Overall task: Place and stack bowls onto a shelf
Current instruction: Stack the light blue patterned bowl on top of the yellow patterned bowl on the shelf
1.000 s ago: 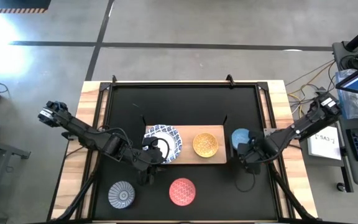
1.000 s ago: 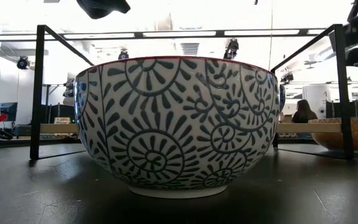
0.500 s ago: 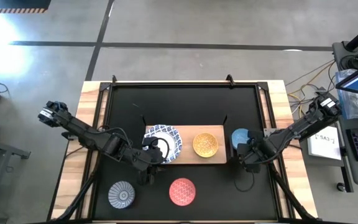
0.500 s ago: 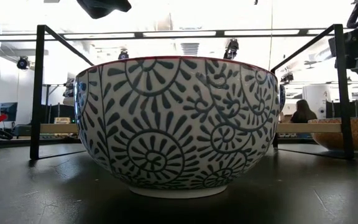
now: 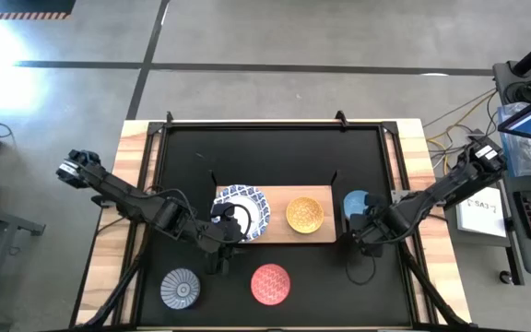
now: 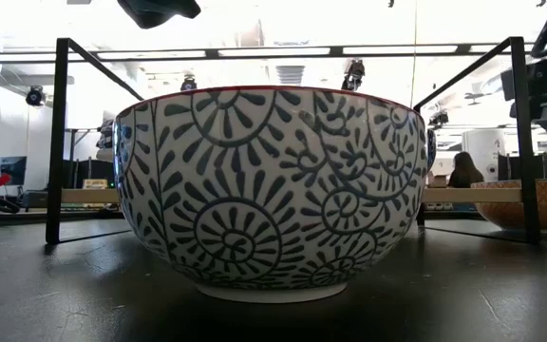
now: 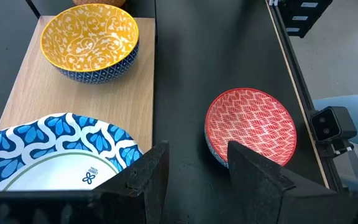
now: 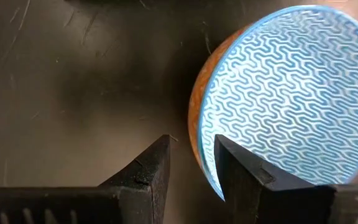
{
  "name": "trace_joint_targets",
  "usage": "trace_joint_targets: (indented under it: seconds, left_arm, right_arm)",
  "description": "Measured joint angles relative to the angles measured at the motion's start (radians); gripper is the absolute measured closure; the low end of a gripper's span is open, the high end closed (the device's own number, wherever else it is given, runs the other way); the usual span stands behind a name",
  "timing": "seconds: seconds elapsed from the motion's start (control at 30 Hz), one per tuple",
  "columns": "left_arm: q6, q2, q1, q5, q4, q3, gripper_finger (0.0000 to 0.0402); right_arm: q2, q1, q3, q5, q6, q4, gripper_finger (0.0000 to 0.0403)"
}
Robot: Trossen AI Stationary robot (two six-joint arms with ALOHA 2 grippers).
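My right gripper (image 5: 358, 226) has crept a touch left, the light blue bowl (image 5: 355, 203) staying where it was. Its fingers (image 8: 244, 171) stand narrowly parted, astride that bowl's rim, just right of the shelf (image 5: 282, 236) at frame centre. I'm not yet carrying the bowl. Shelf's long axis runs left-right. Left gripper (image 5: 221, 231) waits half-open by the blue-and-white bowl (image 5: 243, 210).

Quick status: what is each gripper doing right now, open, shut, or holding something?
Left gripper: open, empty, at the edge of the blue-and-white bowl on the shelf.
Right gripper: fingers straddle the light blue bowl rim; grip cannot be told.
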State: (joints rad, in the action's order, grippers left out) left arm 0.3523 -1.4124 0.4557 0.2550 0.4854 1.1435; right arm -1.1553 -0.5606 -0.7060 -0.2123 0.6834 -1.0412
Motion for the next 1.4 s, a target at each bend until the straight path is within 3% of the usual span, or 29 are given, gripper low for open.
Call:
trace_joint_targets:
  seconds: [0.3,0.6,0.9,1.13,1.4]
  left_arm:
    - [0.0,0.0,0.0,0.0,0.0,0.0,0.0256]
    - [0.0,0.0,0.0,0.0,0.0,0.0,0.0256]
    - [0.0,0.0,0.0,0.0,0.0,0.0,0.0256]
    - [0.0,0.0,0.0,0.0,-0.009,0.0,0.0256]
    - [-0.002,0.0,0.0,0.0,-0.011,0.0,0.0256]
  right_arm:
    - [0.0,0.0,0.068,-0.002,0.0,0.111,0.0299]
    - [0.0,0.0,0.069,0.0,0.01,0.112,0.0378]
    - [0.003,0.024,0.065,-0.003,0.18,0.094,0.0388]
    - [0.003,0.088,-0.038,-0.12,0.32,-0.098,0.0389]
    - [0.008,0.143,-0.17,-0.255,0.199,-0.204,0.039]
